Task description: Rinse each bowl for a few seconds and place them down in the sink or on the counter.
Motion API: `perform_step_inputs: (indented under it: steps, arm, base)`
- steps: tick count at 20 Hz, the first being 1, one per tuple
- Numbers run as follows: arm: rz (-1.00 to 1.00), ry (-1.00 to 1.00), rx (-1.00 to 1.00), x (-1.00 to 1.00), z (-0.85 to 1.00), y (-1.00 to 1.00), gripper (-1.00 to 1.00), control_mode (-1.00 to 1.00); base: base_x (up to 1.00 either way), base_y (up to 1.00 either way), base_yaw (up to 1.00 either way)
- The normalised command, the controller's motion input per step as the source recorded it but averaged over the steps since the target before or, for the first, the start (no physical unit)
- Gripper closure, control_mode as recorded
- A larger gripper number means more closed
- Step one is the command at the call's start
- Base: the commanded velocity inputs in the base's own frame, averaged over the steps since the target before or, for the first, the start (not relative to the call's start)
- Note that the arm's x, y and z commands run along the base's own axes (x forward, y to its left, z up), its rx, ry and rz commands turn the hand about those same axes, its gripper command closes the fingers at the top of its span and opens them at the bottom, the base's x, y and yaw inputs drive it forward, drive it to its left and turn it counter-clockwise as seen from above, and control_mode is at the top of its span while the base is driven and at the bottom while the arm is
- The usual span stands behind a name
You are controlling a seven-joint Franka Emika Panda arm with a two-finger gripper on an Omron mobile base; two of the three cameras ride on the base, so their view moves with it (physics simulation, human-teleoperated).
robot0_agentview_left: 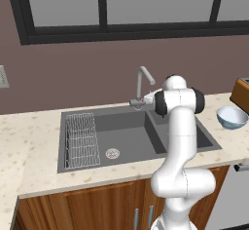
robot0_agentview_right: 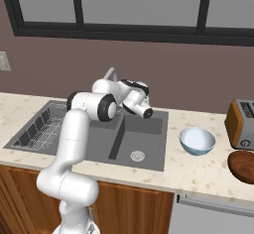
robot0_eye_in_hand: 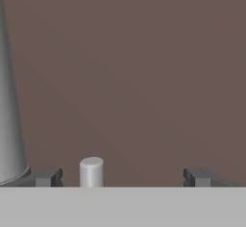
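In the left base view the pale blue-grey round bowl (robot0_agentview_left: 232, 117) sits on the beige speckled counter (robot0_agentview_left: 29, 141) right of the dark grey double-basin sink (robot0_agentview_left: 136, 131), likewise in the right base view, while the hand view shows the gripper (robot0_eye_in_hand: 123, 177) wide open and empty beside the tap's small silver lever (robot0_eye_in_hand: 91, 171), which a careless push could overshoot or miss.

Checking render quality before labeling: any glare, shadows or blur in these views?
Left base view: flat even light, glossy highlight inside the bowl, no sharp shadows. Right base view: soft shading in the sink, bowl crisp. Hand view: coarse and soft, tap edge blurry near the open gripper.
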Motion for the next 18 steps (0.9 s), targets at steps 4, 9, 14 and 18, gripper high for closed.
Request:
perform_step_inputs:
  steps: [4, 9, 14, 18]
  arm:
    - [0.04, 0.0, 0.03, 0.25, -0.08, -0.02, 1.0, -1.0]
    - [0.03, 0.0, 0.03, 0.15, -0.06, -0.04, 1.0, -1.0]
    - [0.0, -0.01, 0.02, -0.03, -0.03, -0.12, 1.0, -1.0]
    - [-0.01, 0.0, 0.02, -0.03, -0.05, -0.19, 1.0, -1.0]
  base:
    - [0.0, 0.0, 0.0]
    - [0.0, 0.0, 0.0]
    - [0.0, 0.0, 0.0]
    - [0.0, 0.0, 0.0]
